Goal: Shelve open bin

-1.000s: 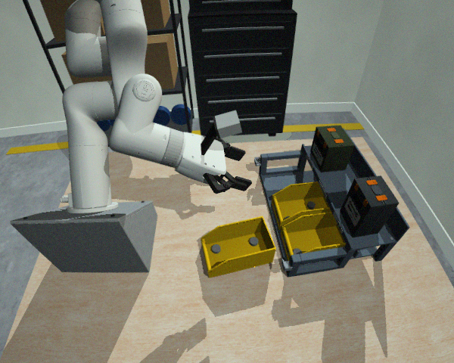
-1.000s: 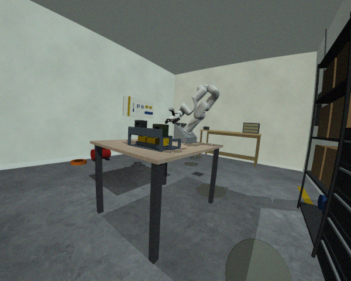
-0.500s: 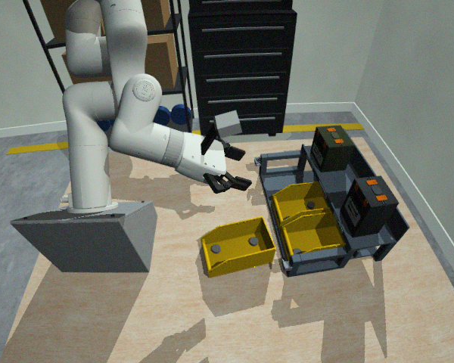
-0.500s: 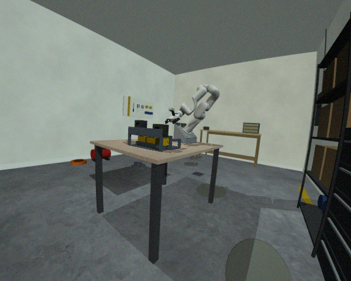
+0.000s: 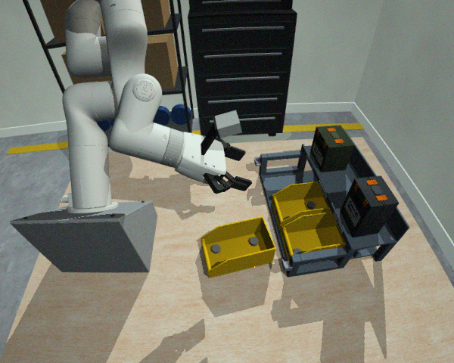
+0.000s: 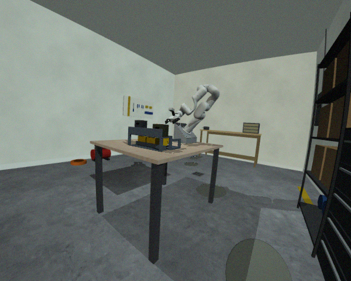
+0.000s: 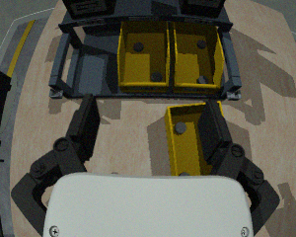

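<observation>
Gripper (image 5: 239, 168) (image 6: 170, 119) (image 7: 150, 109) with fingers spread wide, holding nothing, above the table (image 5: 172, 296) (image 6: 169, 157) (image 7: 123, 143). The yellow open bin (image 5: 240, 264) (image 7: 186, 148) stood upright on the table, just in front of the grey shelf (image 5: 317, 255) (image 6: 145, 130) (image 7: 232, 66), with two round dark parts (image 5: 216, 248) (image 7: 180, 127) inside. Two similar bins (image 5: 313, 240) (image 7: 144, 59) occupied adjacent places in the shelf's row; the remaining place, at one end, was vacant.

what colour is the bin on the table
Yellow bin; shows best in the top view.
</observation>
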Controlling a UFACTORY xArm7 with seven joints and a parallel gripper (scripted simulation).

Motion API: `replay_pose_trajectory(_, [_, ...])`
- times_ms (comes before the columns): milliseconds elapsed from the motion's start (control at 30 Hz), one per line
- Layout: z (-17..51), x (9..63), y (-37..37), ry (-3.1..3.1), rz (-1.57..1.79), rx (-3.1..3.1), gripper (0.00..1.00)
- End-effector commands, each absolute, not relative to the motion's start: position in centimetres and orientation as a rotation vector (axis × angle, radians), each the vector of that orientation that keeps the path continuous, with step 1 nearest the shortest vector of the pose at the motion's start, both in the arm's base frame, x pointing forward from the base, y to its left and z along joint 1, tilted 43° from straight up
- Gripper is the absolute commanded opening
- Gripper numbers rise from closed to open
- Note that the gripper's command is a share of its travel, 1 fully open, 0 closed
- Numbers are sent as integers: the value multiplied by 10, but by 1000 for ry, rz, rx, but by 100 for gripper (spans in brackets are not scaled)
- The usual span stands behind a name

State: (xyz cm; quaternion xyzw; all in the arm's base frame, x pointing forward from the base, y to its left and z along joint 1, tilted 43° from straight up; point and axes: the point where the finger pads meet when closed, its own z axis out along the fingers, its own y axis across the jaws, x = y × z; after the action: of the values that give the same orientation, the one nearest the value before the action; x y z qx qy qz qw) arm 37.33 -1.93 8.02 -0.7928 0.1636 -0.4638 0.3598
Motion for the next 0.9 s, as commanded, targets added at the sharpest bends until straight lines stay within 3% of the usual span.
replay_pose_trajectory(0, [101, 391, 0, 423, -1200, -2060, 100])
replay_pose_trajectory(167, [101, 391, 0, 423, -1200, -2060, 100])
replay_pose_trajectory(333, [93, 384, -8, 341, -920, -2210, 100])
replay_pose_trajectory(767, [89, 381, -12, 347, -1009, -2165, 100])
replay_pose_trajectory(867, [92, 383, -9, 299, -836, -2256, 100])
